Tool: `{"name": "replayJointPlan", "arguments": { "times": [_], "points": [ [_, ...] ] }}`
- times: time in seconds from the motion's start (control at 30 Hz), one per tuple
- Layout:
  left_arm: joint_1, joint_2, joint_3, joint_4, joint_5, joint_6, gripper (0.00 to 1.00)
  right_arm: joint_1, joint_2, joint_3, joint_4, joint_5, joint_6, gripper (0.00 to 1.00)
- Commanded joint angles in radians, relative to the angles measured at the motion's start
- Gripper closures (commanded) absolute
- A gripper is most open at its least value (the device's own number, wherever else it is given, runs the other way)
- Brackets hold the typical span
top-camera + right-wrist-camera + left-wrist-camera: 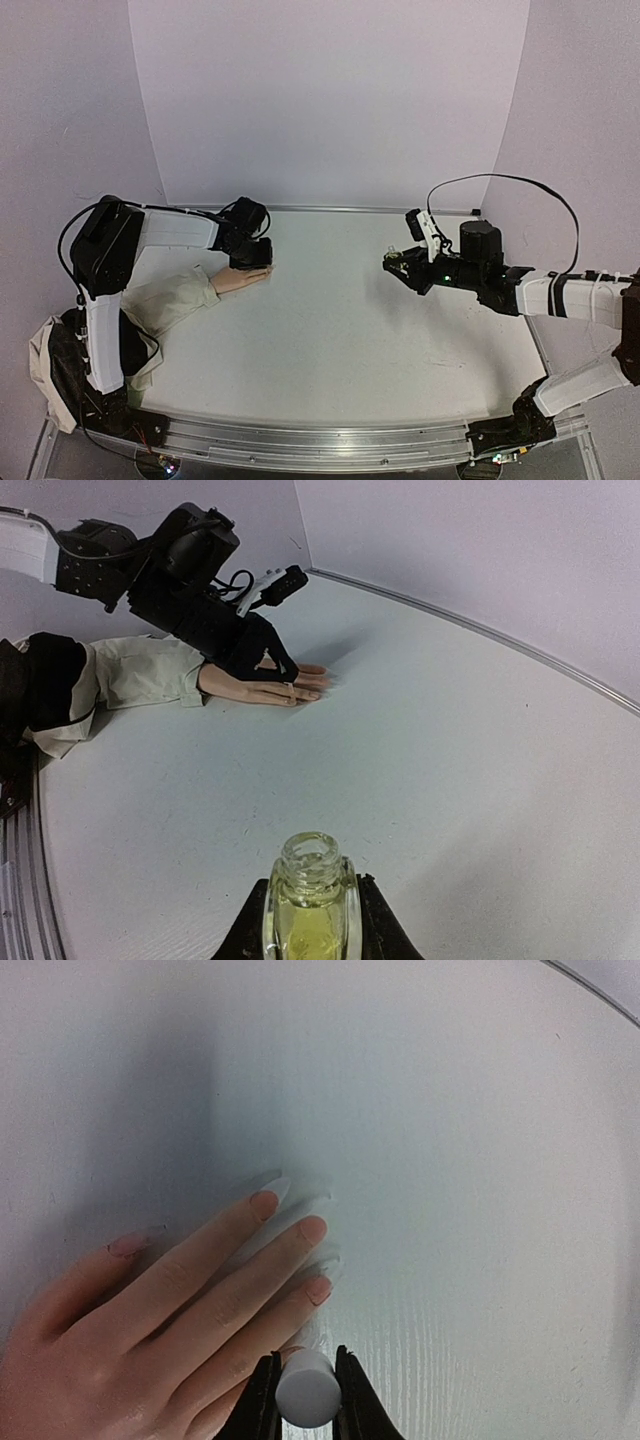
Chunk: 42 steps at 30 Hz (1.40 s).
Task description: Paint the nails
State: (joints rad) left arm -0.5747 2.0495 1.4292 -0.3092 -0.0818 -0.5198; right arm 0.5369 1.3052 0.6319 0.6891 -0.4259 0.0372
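Tabletop (350,330) white, walls (330,100) pale lavender

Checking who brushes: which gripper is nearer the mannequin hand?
Left. The left gripper, clamping a white cap, sits right over the mannequin hand; the right gripper holds an open bottle far across the table.

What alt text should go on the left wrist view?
The left gripper, at the bottom edge, is shut on a round white cap over the little-finger side of a mannequin hand. The hand lies flat, palm down, on the white table, its pinkish nails pointing up-right.
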Motion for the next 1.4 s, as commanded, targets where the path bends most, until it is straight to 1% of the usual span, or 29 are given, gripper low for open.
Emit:
{"name": "replayJointPlan", "arguments": {
  "times": [0.0, 1.37],
  "points": [
    [0.007, -0.037, 0.014, 0.013, -0.014, 0.020, 1.00, -0.005, -0.015, 0.009, 0.066, -0.019, 0.009, 1.00],
    [0.007, 0.026, 0.065, -0.008, -0.032, 0.015, 1.00, -0.005, -0.011, 0.010, 0.066, -0.016, 0.006, 1.00]
  ]
}}
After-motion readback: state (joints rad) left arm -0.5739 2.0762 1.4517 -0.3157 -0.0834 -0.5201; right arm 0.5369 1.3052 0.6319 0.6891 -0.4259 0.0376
